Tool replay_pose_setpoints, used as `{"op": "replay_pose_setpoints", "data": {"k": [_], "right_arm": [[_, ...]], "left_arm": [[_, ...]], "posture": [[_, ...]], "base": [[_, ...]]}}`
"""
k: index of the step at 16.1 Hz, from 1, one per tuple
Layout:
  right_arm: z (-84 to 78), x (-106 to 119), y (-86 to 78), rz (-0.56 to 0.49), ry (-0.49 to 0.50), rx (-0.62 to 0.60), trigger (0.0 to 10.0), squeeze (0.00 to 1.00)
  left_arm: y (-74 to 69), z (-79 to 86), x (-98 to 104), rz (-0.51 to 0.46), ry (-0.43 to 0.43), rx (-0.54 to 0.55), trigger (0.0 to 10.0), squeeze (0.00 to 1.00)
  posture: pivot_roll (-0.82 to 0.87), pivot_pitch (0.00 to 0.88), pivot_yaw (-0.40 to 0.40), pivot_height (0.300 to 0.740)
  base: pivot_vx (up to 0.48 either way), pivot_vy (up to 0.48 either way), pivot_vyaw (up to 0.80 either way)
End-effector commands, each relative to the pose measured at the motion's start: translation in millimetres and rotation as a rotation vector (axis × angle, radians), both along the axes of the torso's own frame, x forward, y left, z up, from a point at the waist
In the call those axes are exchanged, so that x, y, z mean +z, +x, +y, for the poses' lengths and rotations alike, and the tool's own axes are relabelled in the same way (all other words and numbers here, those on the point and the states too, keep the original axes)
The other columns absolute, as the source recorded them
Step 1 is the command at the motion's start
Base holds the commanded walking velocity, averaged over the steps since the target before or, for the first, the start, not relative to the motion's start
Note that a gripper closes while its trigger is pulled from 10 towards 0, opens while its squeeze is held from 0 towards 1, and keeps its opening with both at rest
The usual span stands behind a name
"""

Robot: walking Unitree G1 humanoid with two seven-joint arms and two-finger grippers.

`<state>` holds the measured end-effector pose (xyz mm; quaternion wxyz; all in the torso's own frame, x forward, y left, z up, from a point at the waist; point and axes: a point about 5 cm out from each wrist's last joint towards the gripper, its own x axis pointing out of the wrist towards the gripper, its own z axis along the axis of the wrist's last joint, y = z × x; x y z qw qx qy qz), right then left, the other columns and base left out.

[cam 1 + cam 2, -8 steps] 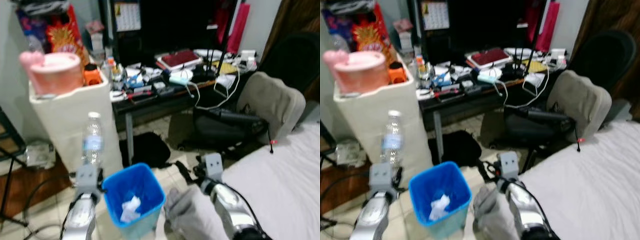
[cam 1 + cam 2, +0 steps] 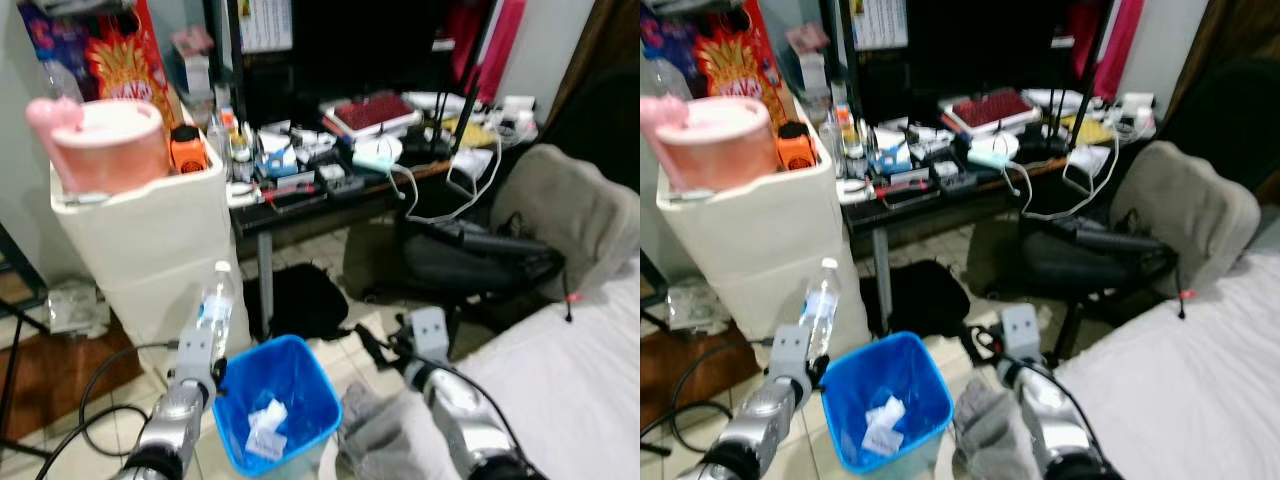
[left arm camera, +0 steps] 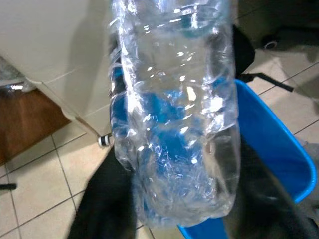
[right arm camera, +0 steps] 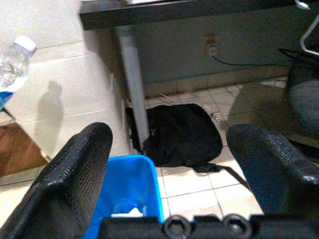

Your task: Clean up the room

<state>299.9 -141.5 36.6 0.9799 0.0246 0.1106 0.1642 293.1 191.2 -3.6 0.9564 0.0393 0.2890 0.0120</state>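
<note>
A: Item one, bottle (image 2: 214,301): clear crinkled plastic, blue label, white cap. Location?

B: The left pincer (image 2: 203,352) is clamping it around the lower body, upright, just beside the near-left rim of the bin (image 2: 297,350). It is not yet hanging over the opening.

A: Item two, bin?

B: Bright blue, smooth plastic, square mouth tapering downward, standing on pale floor tiles. White crumpled paper (image 2: 266,425) is lying inside, so some rubbish is already binned.

A: Right pincer (image 4: 179,164)?

B: It is idling with its two black mesh-textured fingers (image 4: 75,174) spread wide apart, gripping nothing, to the right of the bin.

A: Outstanding entries?

B: By my estimate, most of the job. The dark bench (image 2: 330,195) at the far side is carrying books, cables and small boxes in a jumble. A black soft bag (image 2: 300,298) is slumping on the floor beneath it. A grey cloth (image 2: 375,430) is lying crumpled at the near bed edge.
</note>
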Motion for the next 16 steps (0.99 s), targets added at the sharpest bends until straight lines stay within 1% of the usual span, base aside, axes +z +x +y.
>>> {"op": "replay_pose_setpoints", "data": {"k": [1,4,6,7,8,9,10,11,12,13,14,15,16], "right_arm": [[-5.4,-1.7,-1.8,0.005,-0.01,-0.016,10.0,0.0],[-7.2,-2.3,-2.7,0.008,-0.017,-0.019,10.0,0.0],[-8.0,-3.3,-4.2,0.012,-0.023,-0.016,10.0,0.0],[-8.5,-3.8,-4.8,0.013,-0.024,-0.017,10.0,0.0],[-9.4,-4.1,-5.8,0.012,-0.024,-0.02,10.0,0.0],[-12.5,-1.8,-5.8,-0.002,-0.021,-0.038,10.0,0.0],[-15.2,1.5,-5.7,-0.024,-0.021,-0.055,10.0,0.0],[-23.8,12.3,-6.0,-0.098,-0.043,-0.115,10.0,0.0],[-32.7,21.9,-7.3,-0.164,-0.068,-0.175,10.0,0.0],[-40.6,26.9,-11.2,-0.2,-0.09,-0.213,10.0,0.0],[-48.4,29.2,-15.1,-0.216,-0.097,-0.259,10.0,0.0],[-52.6,28.5,-16.4,-0.213,-0.094,-0.284,10.0,0.0],[-52.8,27.9,-15.8,-0.208,-0.091,-0.286,10.0,0.0]], "left_arm": [[11.4,-12.3,8.8,-0.033,-0.037,-0.037,10.0,1.0],[14.2,-16.1,9.3,-0.014,-0.068,-0.035,10.0,1.0],[12.2,-18.5,5.7,0.015,-0.089,-0.035,10.0,1.0],[11.2,-18.3,4.7,0.018,-0.083,-0.035,10.0,1.0],[9.3,-16.1,3.7,0.007,-0.069,-0.032,10.0,0.0],[8.6,-11.3,8.3,-0.079,-0.001,-0.064,10.0,0.0],[8.5,-9.0,15.0,-0.17,0.036,-0.085,10.0,0.0],[6.3,-11.1,38.0,-0.381,0.032,-0.119,10.0,0.0],[-1.5,-15.8,63.3,-0.557,0.034,-0.161,10.0,0.0],[-11.4,-23.8,89.8,-0.684,0.02,-0.19,10.0,0.0],[-22.1,-32.8,112.3,-0.778,0.001,-0.222,10.0,0.0],[-27.3,-40.6,117.5,-0.798,0.012,-0.256,10.0,0.0],[-27.9,-43.7,113.5,-0.783,0.001,-0.262,10.0,0.0]], "posture": [[0.05,0.038,-0.028,0.74],[0.03,0.035,-0.024,0.74],[0.02,0.034,-0.018,0.74],[0.02,0.033,-0.013,0.74],[0.02,0.032,-0.006,0.74],[0.02,0.031,-0.002,0.74],[0.03,0.03,0.001,0.74],[0.05,0.022,-0.005,0.74],[0.06,0.016,-0.008,0.74],[0.07,0.009,-0.011,0.74],[0.07,0.006,-0.014,0.74],[0.07,0.0,-0.018,0.74],[0.07,0.0,-0.017,0.74]], "base": [[0.0,0.0,0.0],[0.0,0.0,0.0],[0.0,0.0,0.0],[0.0,0.0,0.0],[0.0,0.0,0.0],[0.0,0.0,0.0],[0.0,0.0,0.0],[0.0,0.0,0.0],[0.0,0.0,0.0],[0.0,0.0,0.0],[0.0,0.0,0.0],[0.0,0.0,0.0],[0.0,0.0,0.0]]}}
